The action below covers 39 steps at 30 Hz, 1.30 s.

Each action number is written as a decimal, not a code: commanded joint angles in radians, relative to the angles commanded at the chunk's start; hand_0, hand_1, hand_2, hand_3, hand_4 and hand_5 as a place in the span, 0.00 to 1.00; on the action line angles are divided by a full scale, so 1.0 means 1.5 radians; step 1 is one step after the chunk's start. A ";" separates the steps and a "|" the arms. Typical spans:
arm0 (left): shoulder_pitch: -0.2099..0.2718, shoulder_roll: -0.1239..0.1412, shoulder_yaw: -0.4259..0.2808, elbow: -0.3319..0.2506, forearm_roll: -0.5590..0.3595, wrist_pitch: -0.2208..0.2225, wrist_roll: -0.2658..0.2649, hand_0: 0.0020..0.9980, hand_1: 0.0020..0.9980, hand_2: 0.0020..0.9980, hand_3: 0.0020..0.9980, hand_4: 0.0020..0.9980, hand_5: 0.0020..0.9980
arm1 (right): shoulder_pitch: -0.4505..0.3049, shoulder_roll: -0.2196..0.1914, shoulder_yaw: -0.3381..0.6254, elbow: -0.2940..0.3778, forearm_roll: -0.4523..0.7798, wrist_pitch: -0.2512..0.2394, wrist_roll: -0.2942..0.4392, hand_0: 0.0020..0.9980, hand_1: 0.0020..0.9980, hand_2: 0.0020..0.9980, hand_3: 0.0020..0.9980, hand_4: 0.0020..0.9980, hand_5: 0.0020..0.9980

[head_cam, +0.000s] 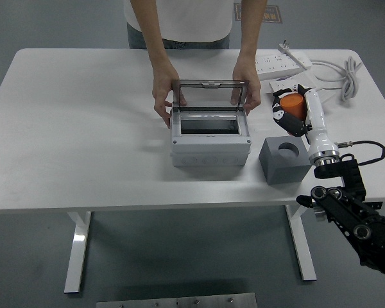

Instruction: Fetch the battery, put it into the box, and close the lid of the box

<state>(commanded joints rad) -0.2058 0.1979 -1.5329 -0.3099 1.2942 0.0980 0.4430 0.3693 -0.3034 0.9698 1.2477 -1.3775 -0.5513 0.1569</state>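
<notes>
1. The robot's right hand [289, 110] grips an orange battery [294, 104], its dark fingers [279, 117] wrapped around the cylinder, which is held in the air above the white table [83, 128], to the right of the box and behind the holder.
2. A grey block holder [283, 160] sits on the table just in front of the raised hand; the round socket [287, 150] in its top stands empty.
3. The grey box [210, 140] rests near the middle of the table, to the left of the holder and apart from it. Its transparent lid [208, 95] stands upright at the back, and the dark interior is open to view.
4. A person in a white shirt stands at the far side of the table. One of the person's hands [163, 99] is on the left end of the box and lid; the other hand [249, 90] holds the lid's right end, keeping it raised.
5. Behind the robot's hand, near the table's far right corner, lie two white power strips [282, 62] and a looped white cable [346, 74].
6. The robot's forearm is white from the wrist down to a black jointed arm [353, 218] that enters from the lower right corner. The left arm does not show.
</notes>
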 joint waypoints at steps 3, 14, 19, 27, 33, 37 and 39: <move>-0.001 0.001 0.000 0.000 0.000 0.001 -0.001 0.58 0.71 0.66 0.61 0.70 0.18 | 0.020 -0.006 -0.013 0.003 -0.066 0.010 -0.042 0.11 0.20 0.38 0.42 0.08 0.00; -0.001 0.004 -0.002 -0.001 0.002 0.002 0.002 0.58 0.72 0.66 0.61 0.70 0.18 | 0.114 -0.016 -0.118 -0.032 -0.282 0.070 -0.162 0.10 0.20 0.38 0.43 0.10 0.00; 0.000 0.006 -0.003 -0.003 0.003 0.002 0.005 0.57 0.72 0.67 0.61 0.71 0.18 | 0.159 -0.011 -0.178 -0.058 -0.378 0.102 -0.207 0.10 0.20 0.38 0.44 0.13 0.00; 0.001 0.009 -0.005 -0.004 0.007 0.002 0.007 0.57 0.72 0.67 0.61 0.70 0.18 | 0.221 0.018 -0.252 -0.112 -0.442 0.128 -0.236 0.10 0.20 0.38 0.44 0.14 0.00; -0.001 0.012 -0.009 -0.004 0.014 0.000 0.009 0.57 0.72 0.67 0.61 0.70 0.18 | 0.255 0.063 -0.275 -0.150 -0.435 0.131 -0.243 0.10 0.20 0.38 0.44 0.14 0.00; -0.002 0.013 -0.011 -0.005 0.019 -0.001 0.010 0.57 0.72 0.67 0.61 0.70 0.18 | 0.269 0.095 -0.283 -0.174 -0.431 0.129 -0.248 0.10 0.20 0.37 0.44 0.14 0.00; -0.003 0.013 -0.012 -0.005 0.021 -0.001 0.011 0.57 0.72 0.67 0.61 0.70 0.18 | 0.275 0.110 -0.286 -0.186 -0.428 0.128 -0.251 0.10 0.20 0.37 0.44 0.14 0.00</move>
<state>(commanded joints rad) -0.2095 0.2175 -1.5513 -0.3175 1.3264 0.0958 0.4589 0.7820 -0.1384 0.5405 0.9693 -2.0198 -0.3592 -0.2190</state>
